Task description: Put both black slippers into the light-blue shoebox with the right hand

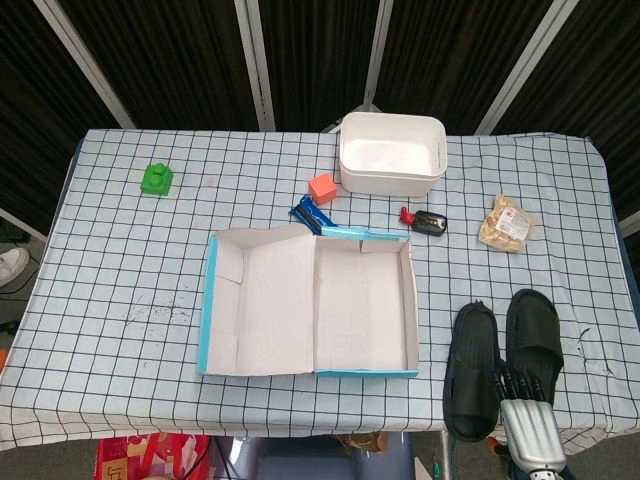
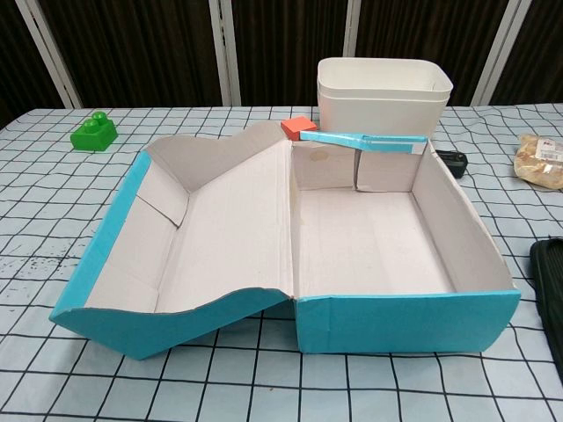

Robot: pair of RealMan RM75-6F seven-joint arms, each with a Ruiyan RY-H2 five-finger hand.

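Observation:
Two black slippers lie side by side at the table's front right: the left one (image 1: pixel 472 368) and the right one (image 1: pixel 533 332). My right hand (image 1: pixel 523 405) comes in from the near edge, its dark fingers (image 1: pixel 516 381) spread over the slippers' near ends, and it holds nothing. The light-blue shoebox (image 1: pixel 365 300) lies open and empty in the middle, its lid folded out to the left. The chest view shows the shoebox (image 2: pixel 378 237) up close and only an edge of one slipper (image 2: pixel 551 283) at far right. My left hand is out of sight.
A white tub (image 1: pixel 391 152) stands at the back, with an orange block (image 1: pixel 321 187) and a blue wrapper (image 1: pixel 312 214) near it. A small black device (image 1: pixel 430 222) and a snack bag (image 1: pixel 505 223) lie behind the slippers. A green block (image 1: pixel 156 178) sits far left.

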